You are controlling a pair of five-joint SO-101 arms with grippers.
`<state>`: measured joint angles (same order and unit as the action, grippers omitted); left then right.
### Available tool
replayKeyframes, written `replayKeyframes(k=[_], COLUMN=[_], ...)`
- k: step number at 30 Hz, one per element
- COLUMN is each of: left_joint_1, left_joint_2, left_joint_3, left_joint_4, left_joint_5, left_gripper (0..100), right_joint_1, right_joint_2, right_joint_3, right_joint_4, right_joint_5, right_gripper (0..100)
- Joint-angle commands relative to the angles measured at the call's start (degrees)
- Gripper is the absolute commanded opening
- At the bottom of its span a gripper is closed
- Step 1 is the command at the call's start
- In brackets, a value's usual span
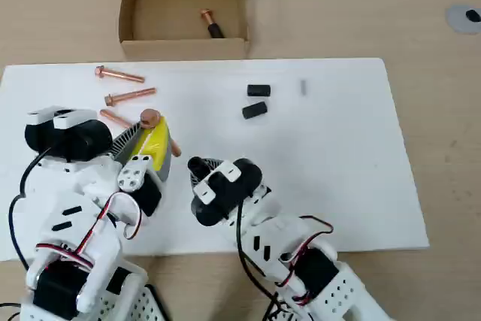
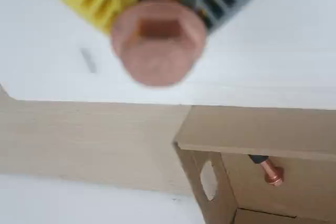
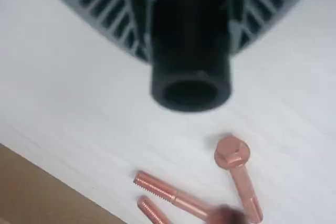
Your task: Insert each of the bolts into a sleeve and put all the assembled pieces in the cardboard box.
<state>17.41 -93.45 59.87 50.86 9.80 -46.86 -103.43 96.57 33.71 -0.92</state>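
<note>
In the high view, my left tool [image 1: 149, 131] is clamping a copper bolt [image 1: 150, 119] over the white sheet [image 1: 338, 178] on the table [image 1: 443, 140], and my right tool [image 1: 197, 167] is sitting just beside it. Loose bolts [image 1: 119, 74] are lying between my left tool and the cardboard box [image 1: 129, 5], two spare sleeves [image 1: 258, 90] are resting well apart from both tools, and one assembled piece [image 1: 211, 24] is lying in the box. In the left wrist view, the bolt's head [image 2: 157, 40] is facing the camera, the yellow and grey jaws pinching the shank behind it. In the right wrist view, my right tool is gripping a black sleeve [image 3: 191, 72], its bore turned outward. I judge I am lining up the insertion: next I am needing to bring shank and bore onto one axis, then push in gently, since a slight tilt could jam the threads at the rim.
</note>
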Motion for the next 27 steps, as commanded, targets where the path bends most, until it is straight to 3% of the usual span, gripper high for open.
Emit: replayKeyframes(k=[1, 14, 19, 27], left_joint_1=[1.05, 4.92, 4.66, 4.57], left_joint_2=[-0.4, -0.57, -0.57, -0.57], left_joint_3=[-2.9, 0.79, 1.14, 0.97], left_joint_4=[-0.35, -2.29, -2.64, -7.3], left_joint_5=[2.55, 3.34, 3.25, 3.08], left_gripper=[1, 1, 1, 1], right_joint_1=[-0.57, -0.48, 2.24, 4.18], right_joint_2=[-9.27, -9.36, -9.36, -8.92], right_joint_3=[-0.04, -0.13, -0.13, -0.04], right_joint_4=[-1.58, -1.67, -5.19, -8.35], right_joint_5=[0.0, -0.18, -6.59, -9.76], right_gripper=[0.9, 0.9, 0.9, 0.9])
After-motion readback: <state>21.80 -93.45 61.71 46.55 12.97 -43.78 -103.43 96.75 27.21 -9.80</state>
